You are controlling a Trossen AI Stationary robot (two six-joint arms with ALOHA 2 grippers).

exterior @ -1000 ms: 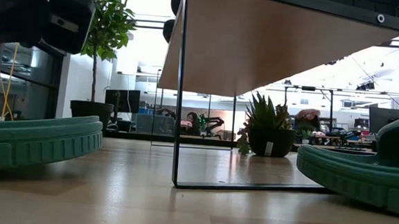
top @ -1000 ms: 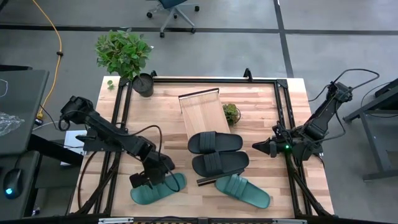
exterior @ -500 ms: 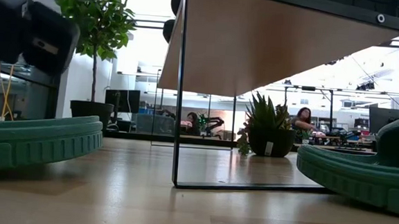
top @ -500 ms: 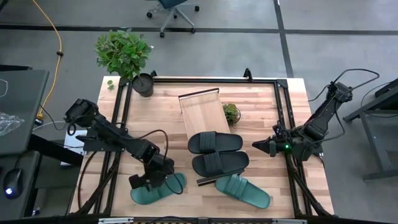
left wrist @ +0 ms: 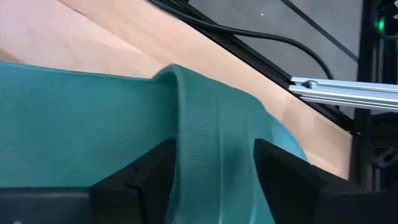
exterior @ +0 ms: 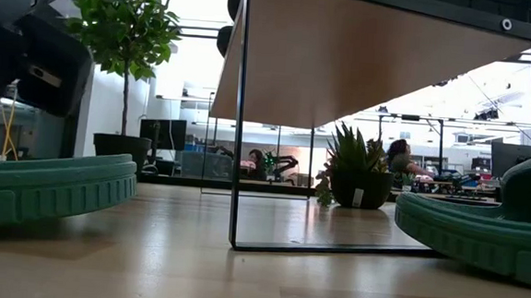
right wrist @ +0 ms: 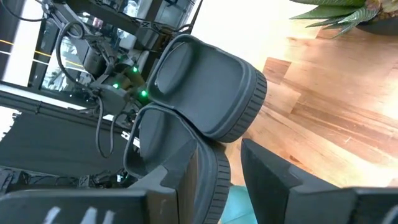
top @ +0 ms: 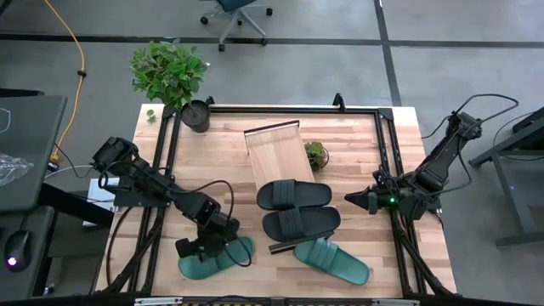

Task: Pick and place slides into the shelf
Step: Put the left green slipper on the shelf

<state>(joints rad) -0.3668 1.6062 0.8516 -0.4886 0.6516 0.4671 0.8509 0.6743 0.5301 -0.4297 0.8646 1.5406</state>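
Observation:
A teal slide (top: 219,257) lies flat on the table at the near left, with my left gripper (top: 204,247) low over its strap end. The gripper is open, and its fingers stand on either side of the ribbed strap (left wrist: 214,155). A second teal slide (top: 333,261) lies on the table at the near right. Two black slides (top: 294,195) (top: 300,223) lie across the near part of the light-wood shelf (top: 274,151). My right gripper (top: 353,201) waits open at the table's right side, pointing at the black slides (right wrist: 205,93). My left gripper comes at the teal slide slanting down from the table's left, and the strap (left wrist: 214,155) rises between its two fingers (left wrist: 146,177). I cannot tell whether the fingers touch the strap's edges. The slide lies flat on the table.
A leafy plant in a dark pot (top: 195,115) stands at the far left corner. A small succulent (top: 316,155) is to the right of the shelf. Dark frame rails (top: 166,161) run along the table's sides. The shelf's thin leg (exterior: 240,120) stands between the teal slides. A person (exterior: 399,157) sits far off.
My left gripper has sunk toward the teal slide and tipped further downward. The slide has stayed where it was.

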